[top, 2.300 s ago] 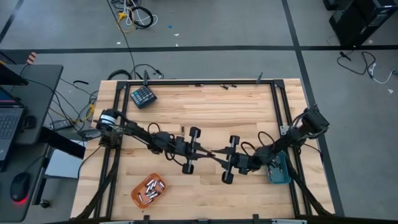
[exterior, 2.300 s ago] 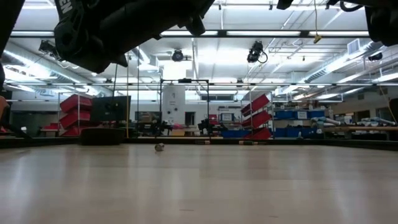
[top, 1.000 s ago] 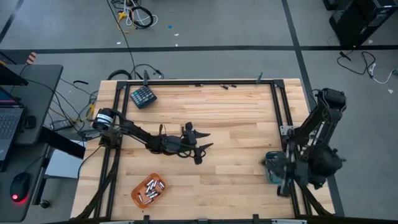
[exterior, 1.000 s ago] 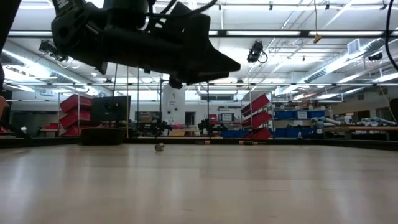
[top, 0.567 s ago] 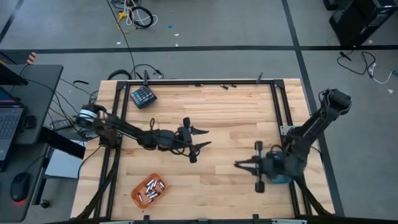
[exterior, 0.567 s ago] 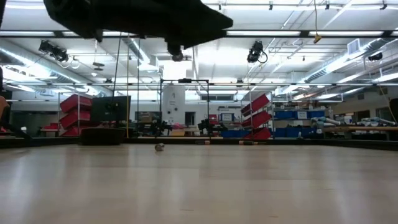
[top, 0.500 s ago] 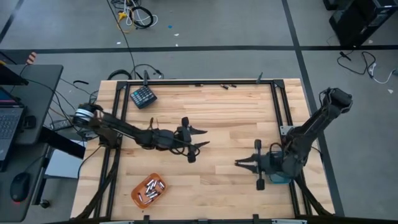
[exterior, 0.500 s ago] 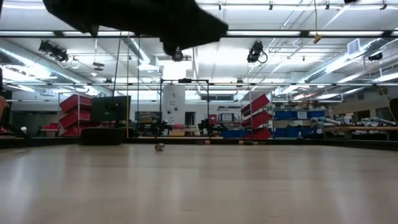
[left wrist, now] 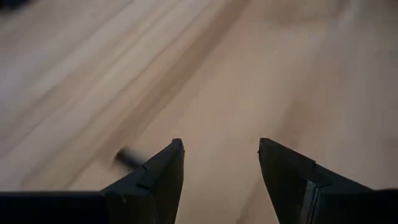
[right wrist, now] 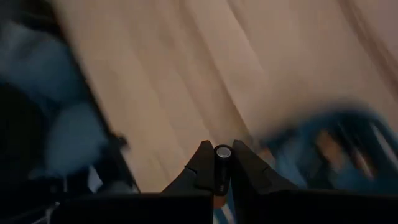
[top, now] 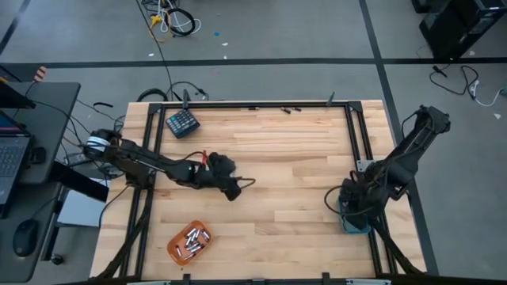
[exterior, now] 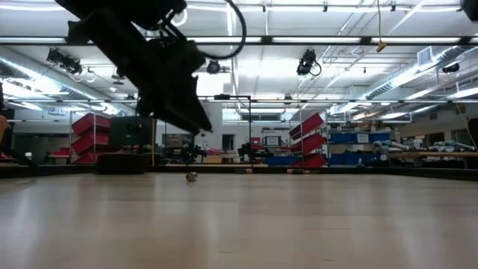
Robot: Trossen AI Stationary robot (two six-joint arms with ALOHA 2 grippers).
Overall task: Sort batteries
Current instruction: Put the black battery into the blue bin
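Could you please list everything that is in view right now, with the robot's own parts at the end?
Table: one, pale wood in a dark frame, centre of the high view.
Orange tray: one, near the table's front left, holding a heap of batteries.
Blue tray: one, at the right edge, partly under the right arm.
Keypad block: one, dark teal, back left corner.
Single battery: one, dark with a pale end, between the right gripper's fingers.
Laptop: one, on a side desk left of the table.
Left gripper: open, above the wood left of centre.
Right gripper: shut on the single battery, over the blue tray.
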